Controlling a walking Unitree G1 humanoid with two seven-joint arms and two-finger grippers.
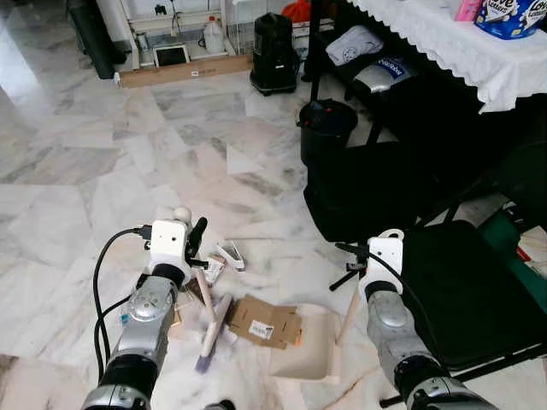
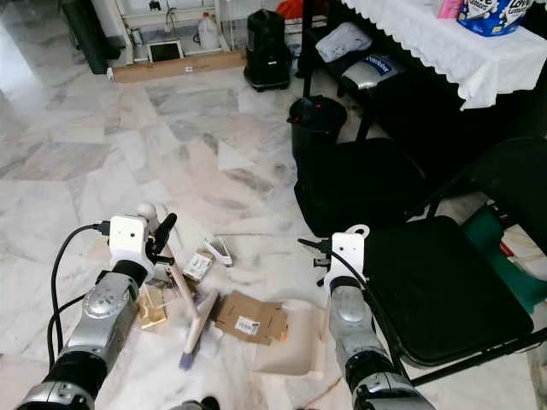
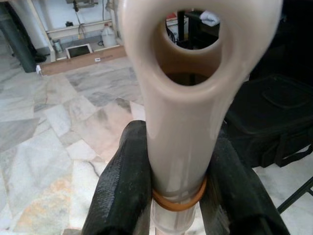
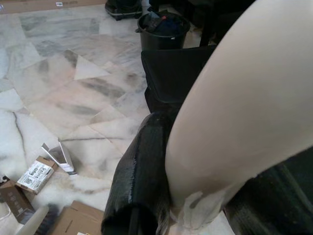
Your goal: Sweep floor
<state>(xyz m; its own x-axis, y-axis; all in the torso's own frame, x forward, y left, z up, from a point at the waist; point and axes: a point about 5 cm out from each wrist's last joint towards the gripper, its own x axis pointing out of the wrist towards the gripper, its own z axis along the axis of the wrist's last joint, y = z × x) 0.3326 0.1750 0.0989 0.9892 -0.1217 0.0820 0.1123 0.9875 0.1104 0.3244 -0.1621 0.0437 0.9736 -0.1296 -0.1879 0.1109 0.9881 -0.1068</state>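
Floor items, counted:
- Brush (image 1: 212, 329): one.
- Dustpan (image 1: 309, 348): one.
- Flattened brown cardboard (image 1: 265, 320): one piece.
- Small printed boxes (image 2: 198, 265): one clear, with another brown one (image 2: 154, 306) beside the left arm.
- White folded packet (image 1: 229, 254): one.
- Black bins (image 1: 325, 128): one.
- Black folding chairs (image 1: 466, 290): one.
- White jugs (image 1: 213, 36): one.

Glossy marble floor (image 1: 77, 205); matt cardboard (image 1: 263, 321).

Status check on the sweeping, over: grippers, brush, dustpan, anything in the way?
Left gripper shut on brush handle; right gripper shut on dustpan handle. Dustpan on floor beside flattened cardboard. Small boxes scattered; black chair close on the right.
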